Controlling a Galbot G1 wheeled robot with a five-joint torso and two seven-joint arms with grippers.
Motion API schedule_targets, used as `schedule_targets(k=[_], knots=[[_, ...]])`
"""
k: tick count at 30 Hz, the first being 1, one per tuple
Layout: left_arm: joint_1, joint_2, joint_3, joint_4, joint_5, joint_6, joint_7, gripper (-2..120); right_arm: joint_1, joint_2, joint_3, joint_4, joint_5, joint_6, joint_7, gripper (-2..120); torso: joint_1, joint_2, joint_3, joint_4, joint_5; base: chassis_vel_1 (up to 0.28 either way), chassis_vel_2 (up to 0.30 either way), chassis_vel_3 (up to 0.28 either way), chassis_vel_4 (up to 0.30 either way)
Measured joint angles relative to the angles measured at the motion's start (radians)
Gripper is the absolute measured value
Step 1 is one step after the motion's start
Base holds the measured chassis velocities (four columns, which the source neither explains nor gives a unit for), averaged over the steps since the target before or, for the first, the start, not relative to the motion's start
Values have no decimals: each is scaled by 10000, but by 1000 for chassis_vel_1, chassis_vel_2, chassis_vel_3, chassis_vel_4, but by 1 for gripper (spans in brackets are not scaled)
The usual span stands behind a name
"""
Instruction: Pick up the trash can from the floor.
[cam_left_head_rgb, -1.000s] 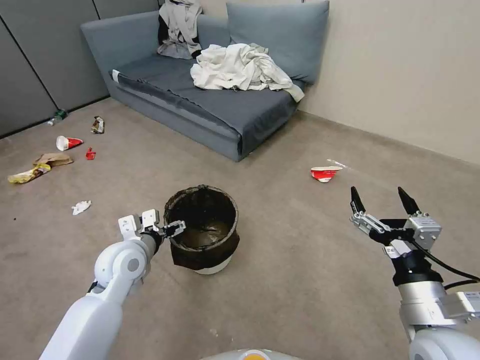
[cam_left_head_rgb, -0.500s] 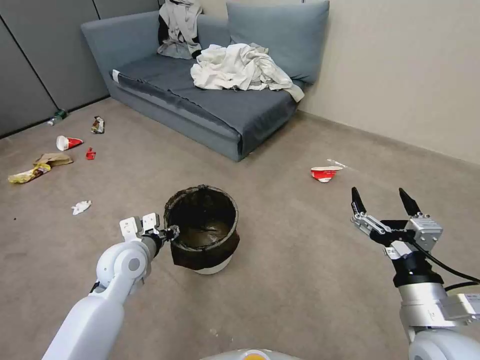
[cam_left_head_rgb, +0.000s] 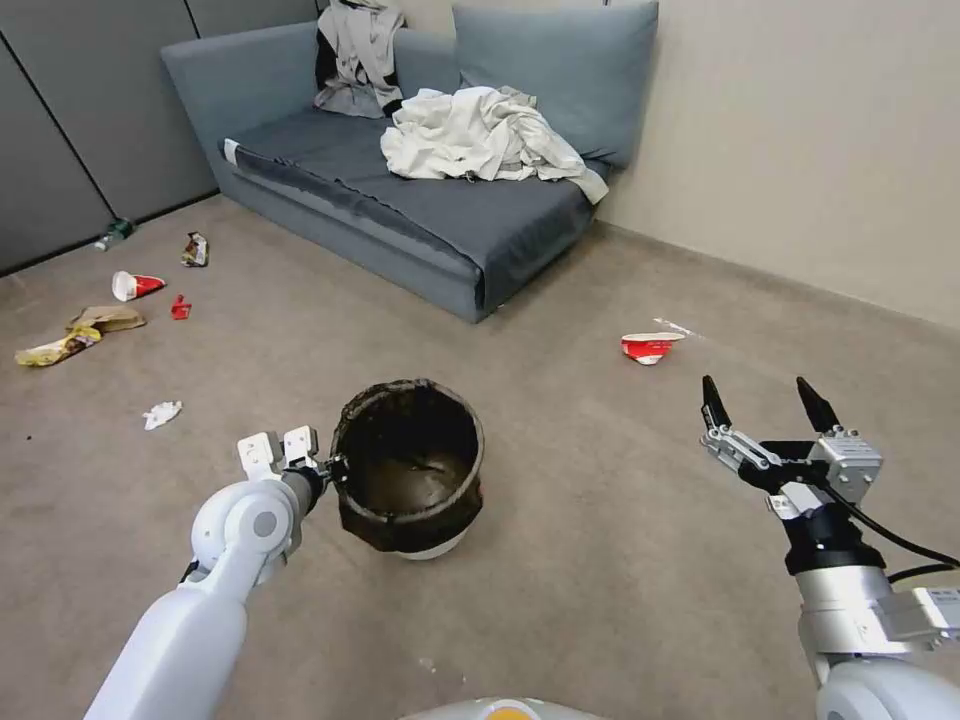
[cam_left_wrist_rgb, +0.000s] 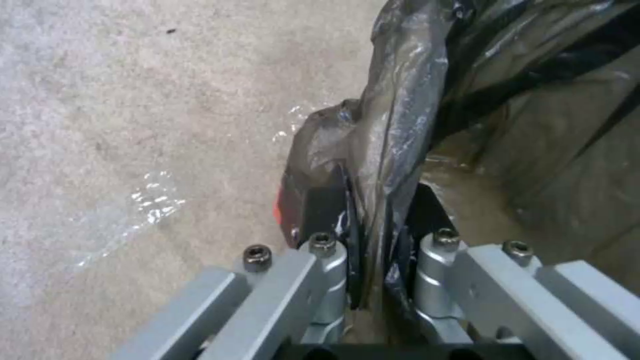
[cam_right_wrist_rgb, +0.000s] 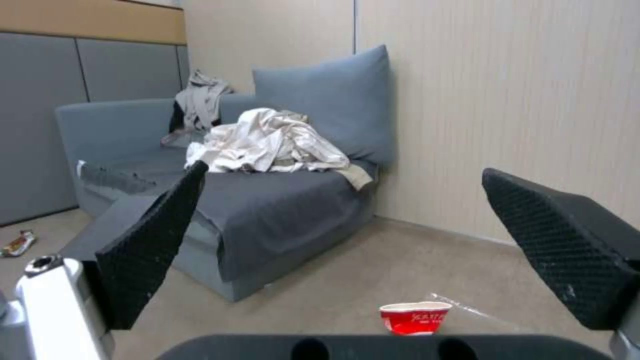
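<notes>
Since before, our bin (cam_left_head_rgb: 410, 470) has stayed upright, its mouth facing up. Left pincer (cam_left_wrist_rgb: 373, 260) pinches its rim; right pincer (cam_left_head_rgb: 765, 405) gapes empty.

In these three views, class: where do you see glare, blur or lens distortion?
Head view: wide-angle, the wall leans; even light, a soft shadow under the trash can. Left wrist view: glare glints on the bag gripped by the left claw and on the floor. Right wrist view: the open right claw has near, slightly soft fingers.
</notes>
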Motion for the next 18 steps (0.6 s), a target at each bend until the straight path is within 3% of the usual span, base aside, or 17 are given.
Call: schedule_targets(k=[8,18], knots=[[186,278,-407,-965,-716,0,-377,6,105,-12,-28,-92,-2,-3,-3,100,0,0,-1,1,1,0,0,0,0],[685,710,-1335,-2961,-2293,-1,-993,6,194,-7,-76,-111,-9,-46,-25,100,0,0,-1,0,1,0,0,0,0]])
